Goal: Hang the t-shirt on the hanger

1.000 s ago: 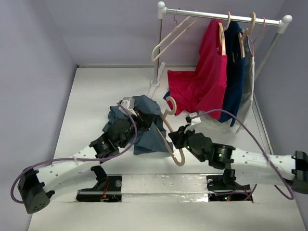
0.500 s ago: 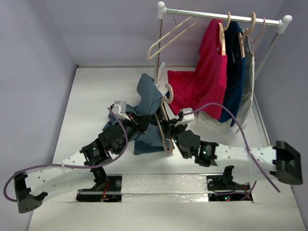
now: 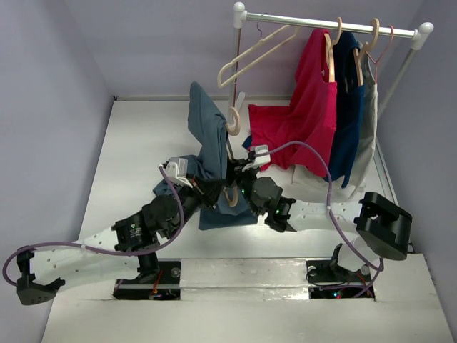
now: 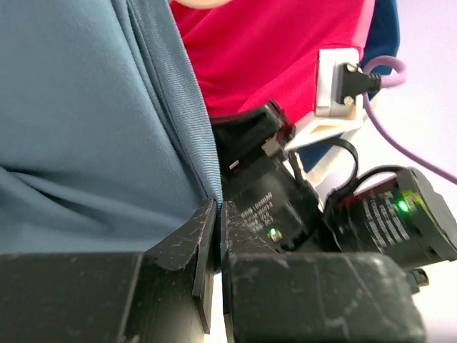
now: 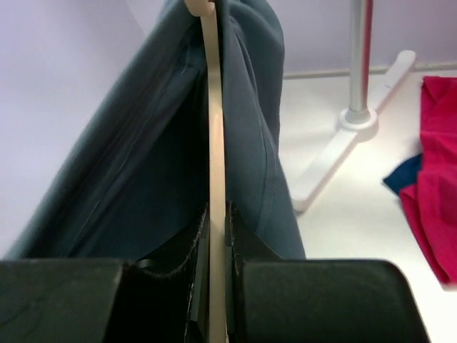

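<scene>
Left arm: stretched low from the near-left corner toward mid-tabletop (image 3: 136,143), wrist tilted up.
Left tool (image 4: 217,218): pinched shut on the t-shirt (image 3: 208,136) edge.
Right arm: elbow out at the right, forearm reaching left, wrist just beside the left one.
Right tool (image 5: 213,221): clamped narrow on the hanger (image 5: 212,121), which stands upright and edge-on.
T-shirt: draped over the hanger, hanging above the tabletop, near the rack (image 3: 328,25).

hanger (image 5: 213,143) only partly w/in t-shirt (image 5: 136,186)
</scene>
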Controlling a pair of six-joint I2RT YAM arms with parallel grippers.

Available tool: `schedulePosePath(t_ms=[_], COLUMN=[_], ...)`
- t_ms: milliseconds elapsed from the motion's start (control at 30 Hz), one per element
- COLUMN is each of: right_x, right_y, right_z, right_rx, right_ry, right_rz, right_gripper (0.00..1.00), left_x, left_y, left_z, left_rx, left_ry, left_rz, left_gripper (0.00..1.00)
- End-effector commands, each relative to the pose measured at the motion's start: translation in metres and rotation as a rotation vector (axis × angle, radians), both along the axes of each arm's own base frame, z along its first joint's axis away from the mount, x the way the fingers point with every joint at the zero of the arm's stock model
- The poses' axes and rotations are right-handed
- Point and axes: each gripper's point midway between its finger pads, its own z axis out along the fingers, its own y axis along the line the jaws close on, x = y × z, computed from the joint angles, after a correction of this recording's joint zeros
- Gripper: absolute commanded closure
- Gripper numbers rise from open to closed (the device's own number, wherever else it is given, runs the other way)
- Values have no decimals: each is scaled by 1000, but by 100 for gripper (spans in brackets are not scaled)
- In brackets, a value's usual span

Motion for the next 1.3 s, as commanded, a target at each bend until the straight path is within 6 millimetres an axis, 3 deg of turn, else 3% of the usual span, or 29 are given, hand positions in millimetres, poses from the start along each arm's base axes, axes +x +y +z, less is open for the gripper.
schedulePosePath(t_ms=[0, 33, 67, 100, 133, 200, 267, 367, 500, 533, 600, 733, 867, 1100, 1167, 1233, 1267], right_x=[10, 4, -4, -11, -14, -29, -37, -47, -61, -64, -69, -78, -84, -88, -88, -87, -87], right_y=[3, -3, -12, -19, -22, -34, -38, -40, -42, -43, -46, -53, -58, -55, -54, -55, -54], right_z=[54, 49, 61, 47, 59, 51, 40, 39, 43, 46, 50, 51, 50, 46, 41, 39, 38], right_rx=[195, 192, 224, 217, 256, 258, 239, 233, 240, 235, 243, 259, 268, 249, 242, 241, 239], right_ry=[-99, -114, -140, -126, -137, -136, -122, -135, -163, -180, -196, -197, -185, -175, -167, -160, -158], right_rz=[31, 46, 70, 83, 95, 138, 159, 199, 225, 229, 221, 244, 269, 296, 298, 291, 291], right_gripper=[100, 100, 100, 100, 100, 100, 100, 100, 100, 100, 100, 100, 100, 100, 100, 100, 100], left_x=[-13, -7, -3, 6, 9, 10, 12, 18, 31, 38, 45, 87, 110, 113, 110, 106, 105], left_y=[0, 8, 20, 38, 47, 56, 64, 66, 52, 43, 26, 19, 14, -16, -21, -19, -17], left_z=[25, 23, 8, 4, 2, 11, 29, 50, 68, 64, 76, 68, 77, 75, 64, 71, 63], left_rx=[-43, -33, 31, 19, 25, 4, -31, -61, -72, -48, -83, -37, -42, -93, -98, -142, -141], left_ry=[1, 13, 52, 84, 93, 77, 36, 19, -6, -3, -17, -23, -60, -93, -94, -118, -112], left_rz=[-55, -3, 56, 168, 209, 234, 255, 297, 323, 327, 267, 273, 237, 131, 99, 90, 92], left_gripper=[100, 100, 98, 81, 71, 47, 38, 37, 36, 36, 38, 43, 45, 37, 38, 40, 40])
